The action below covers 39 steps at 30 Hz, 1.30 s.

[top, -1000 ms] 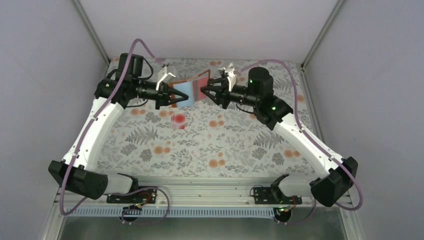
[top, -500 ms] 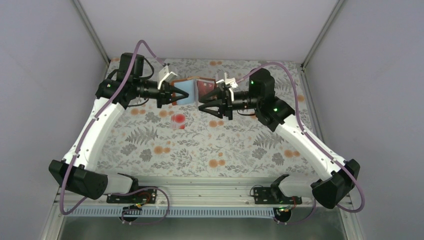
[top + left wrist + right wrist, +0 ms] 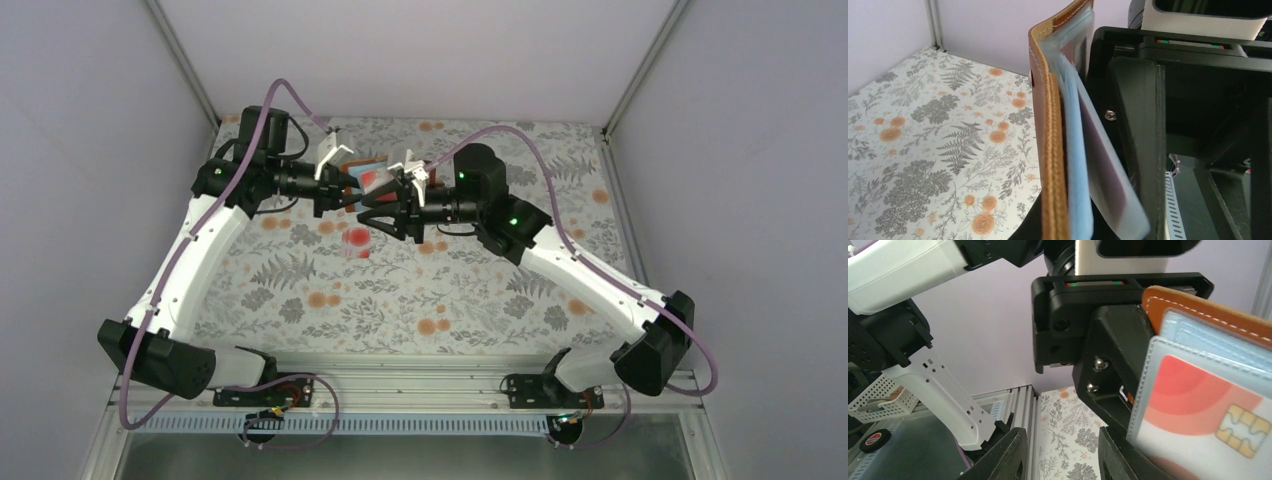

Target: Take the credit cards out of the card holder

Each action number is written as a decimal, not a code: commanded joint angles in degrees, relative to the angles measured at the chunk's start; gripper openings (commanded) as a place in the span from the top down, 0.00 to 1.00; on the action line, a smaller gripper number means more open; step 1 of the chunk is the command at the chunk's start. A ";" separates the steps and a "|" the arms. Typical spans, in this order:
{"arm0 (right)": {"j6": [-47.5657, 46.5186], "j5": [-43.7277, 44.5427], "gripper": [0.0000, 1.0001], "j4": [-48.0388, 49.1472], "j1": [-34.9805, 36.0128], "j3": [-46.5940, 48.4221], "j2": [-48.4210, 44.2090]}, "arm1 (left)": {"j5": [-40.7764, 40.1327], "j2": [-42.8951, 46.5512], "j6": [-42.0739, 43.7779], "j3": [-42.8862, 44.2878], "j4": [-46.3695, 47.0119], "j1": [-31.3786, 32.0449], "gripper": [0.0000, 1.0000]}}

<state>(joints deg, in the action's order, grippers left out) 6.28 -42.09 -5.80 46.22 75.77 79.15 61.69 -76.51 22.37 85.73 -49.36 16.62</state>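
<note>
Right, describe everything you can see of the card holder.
The card holder is tan-brown leather with pale stitching along its edge and grey-blue clear plastic sleeves inside. It is held above the table, sleeves fanned open, clamped in the left gripper. One sleeve holds a whitish card with red blotches and a gold chip. The open right gripper is close beside it; whether they touch cannot be told.

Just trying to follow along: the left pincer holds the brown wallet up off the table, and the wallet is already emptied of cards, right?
Not emptied. The right wrist view shows a red card with a chip still inside a clear sleeve of the wallet. The left pincer does hold it up.
</note>
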 commanded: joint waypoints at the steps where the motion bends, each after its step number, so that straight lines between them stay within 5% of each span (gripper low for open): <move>1: -4.72 2.31 0.62 -0.82 0.99 -0.14 -3.28 | 3.95 0.05 3.64 0.47 -0.50 -0.10 0.98; 10: -8.25 -3.43 0.59 -8.05 -3.70 -4.57 -11.78 | 8.00 -0.28 9.84 2.36 -4.70 -0.11 0.98; 19: -5.13 -4.02 0.62 -9.82 -8.29 -1.11 -8.31 | 11.02 0.73 15.36 2.52 -8.81 0.31 0.98; 24: -3.95 -8.39 0.54 -7.39 -8.35 -1.22 -7.06 | 13.08 0.72 20.95 2.88 -12.67 0.46 0.98; 35: -2.89 -17.13 0.95 -4.73 -7.15 -1.10 -4.65 | 9.32 0.83 16.03 2.71 -9.38 0.60 0.98; 39: -3.32 -13.07 0.96 -6.67 -7.25 -1.71 -6.06 | 8.31 0.81 16.13 2.58 -9.75 0.53 0.98</move>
<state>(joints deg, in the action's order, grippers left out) 3.20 -56.14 -12.25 38.70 73.49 74.61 69.87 -76.58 37.95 87.00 -60.69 16.99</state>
